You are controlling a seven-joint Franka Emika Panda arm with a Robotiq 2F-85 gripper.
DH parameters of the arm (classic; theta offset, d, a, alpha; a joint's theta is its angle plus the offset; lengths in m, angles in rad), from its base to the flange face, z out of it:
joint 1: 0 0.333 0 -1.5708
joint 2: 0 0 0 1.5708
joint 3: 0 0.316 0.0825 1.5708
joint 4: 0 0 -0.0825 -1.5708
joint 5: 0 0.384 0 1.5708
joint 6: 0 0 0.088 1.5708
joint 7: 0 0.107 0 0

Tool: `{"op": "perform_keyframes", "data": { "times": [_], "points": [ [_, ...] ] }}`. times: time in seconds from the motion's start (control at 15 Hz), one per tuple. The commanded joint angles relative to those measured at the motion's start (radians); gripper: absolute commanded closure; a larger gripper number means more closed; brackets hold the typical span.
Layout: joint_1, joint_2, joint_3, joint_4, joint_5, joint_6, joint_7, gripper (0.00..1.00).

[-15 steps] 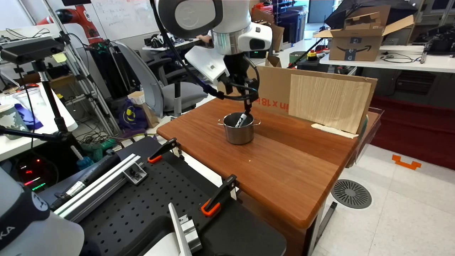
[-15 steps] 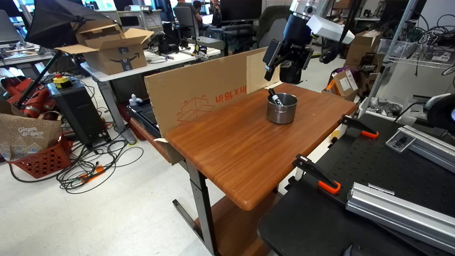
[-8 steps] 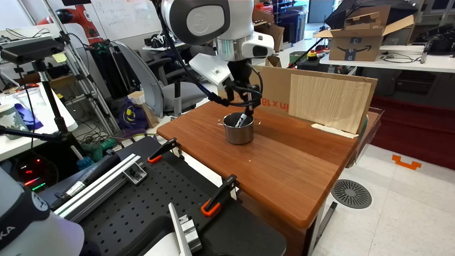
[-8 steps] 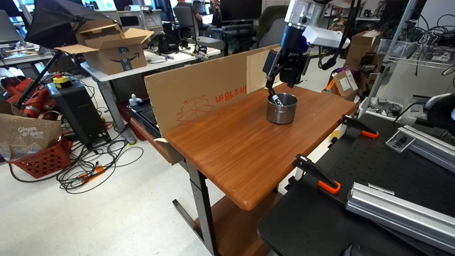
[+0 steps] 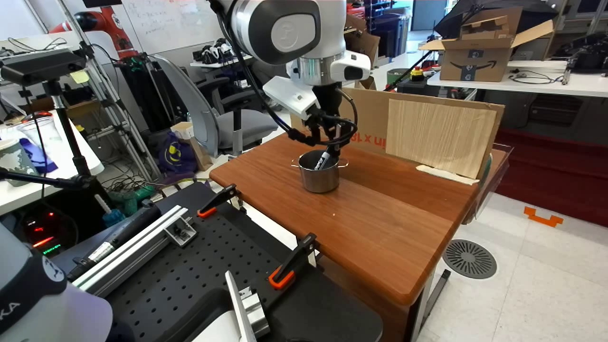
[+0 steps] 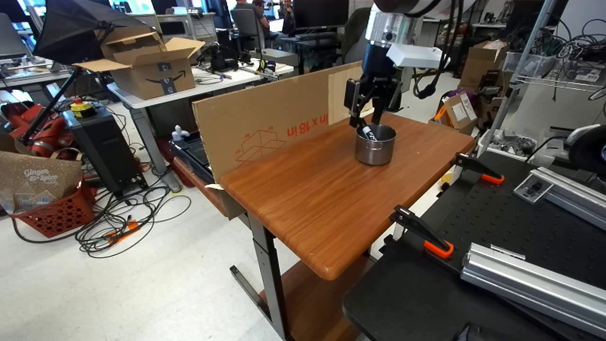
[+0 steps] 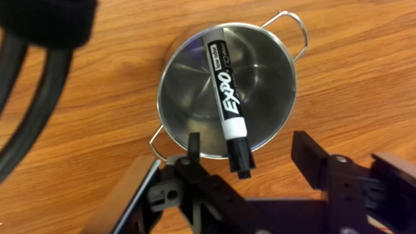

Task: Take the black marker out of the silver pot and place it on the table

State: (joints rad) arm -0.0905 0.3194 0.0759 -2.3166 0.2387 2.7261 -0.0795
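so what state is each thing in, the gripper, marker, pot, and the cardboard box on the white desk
Silver pot: upright, lidless, standing on the table
Black marker: capped, leaning in the silver pot, capped end out past the rim
Gripper: open, gap on each side of the black marker in the wrist view
Cardboard box: open, top flaps spread

The pot (image 5: 319,182) looked like glossy metal, the marker (image 7: 228,97) smooth plastic, the table (image 5: 375,228) smooth wood, the far panel (image 6: 270,124) matt cardboard.
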Motion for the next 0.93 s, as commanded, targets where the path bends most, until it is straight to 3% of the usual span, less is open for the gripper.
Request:
{"op": "perform_keyframes", "data": {
  "times": [0.0,0.4,0.53,0.87],
  "points": [
    [0.024,0.027,-0.028,0.045,-0.039,-0.047,0.043,0.58],
    [0.023,0.030,-0.029,0.059,-0.043,-0.066,0.047,0.99],
    [0.024,0.024,-0.029,0.058,-0.043,-0.074,0.049,0.95],
    [0.050,-0.032,-0.048,0.044,-0.071,-0.107,0.097,0.95]
  ]
}}
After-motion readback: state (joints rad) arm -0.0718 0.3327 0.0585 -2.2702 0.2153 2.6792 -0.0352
